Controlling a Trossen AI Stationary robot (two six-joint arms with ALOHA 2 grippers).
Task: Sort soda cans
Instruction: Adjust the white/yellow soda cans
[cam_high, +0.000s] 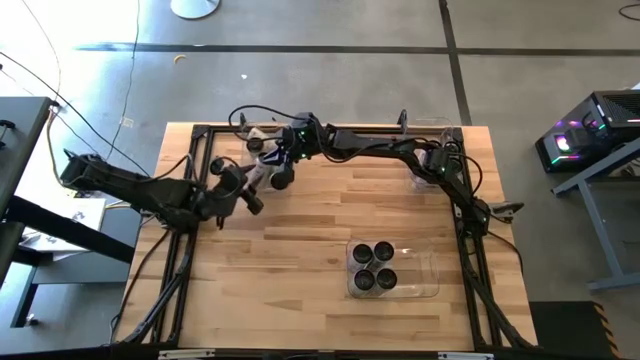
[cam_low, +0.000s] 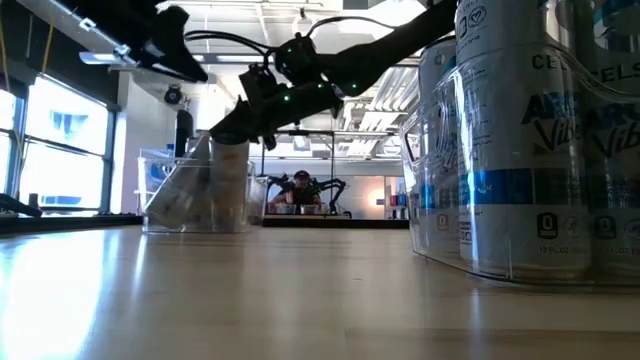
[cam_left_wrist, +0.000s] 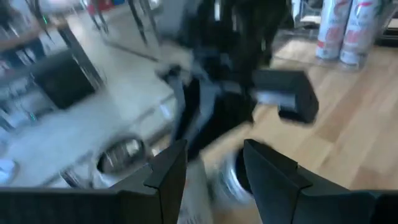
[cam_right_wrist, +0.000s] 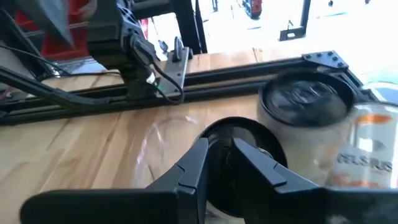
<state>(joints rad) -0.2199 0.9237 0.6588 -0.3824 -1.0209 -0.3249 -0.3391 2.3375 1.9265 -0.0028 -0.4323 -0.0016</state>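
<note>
Both arms are crowded up at the counter's (cam_high: 300, 215) far edge, toward its far left corner, working over an upright clear bin (cam_low: 195, 195) with cans leaning in it. The right tool (cam_right_wrist: 219, 155) sits low over a soda can (cam_right_wrist: 239, 140), its two fingers drawn close together at the dark round top; whether they truly pinch the rim I cannot tell, though it looks like a hold on the lid's edge. A second can (cam_right_wrist: 308, 118) stands just beside it, an orange label showing next to that. The left tool (cam_left_wrist: 214, 171) hovers near the same spot, its fingers partly spread with nothing clearly between them, a round can end showing just past them. Near the counter's front edge, toward the right, four sorted cans (cam_high: 374, 267) stand upright in another clear bin (cam_high: 425, 275). In the low view their silver sides carry blue lettering. These cans should handle stiff but smooth and slippery, likely heavy if full, and easy to topple given how slim they are. The safest hold, in my judgement, is across the body below the rim, squarely, not on the lid.
</note>
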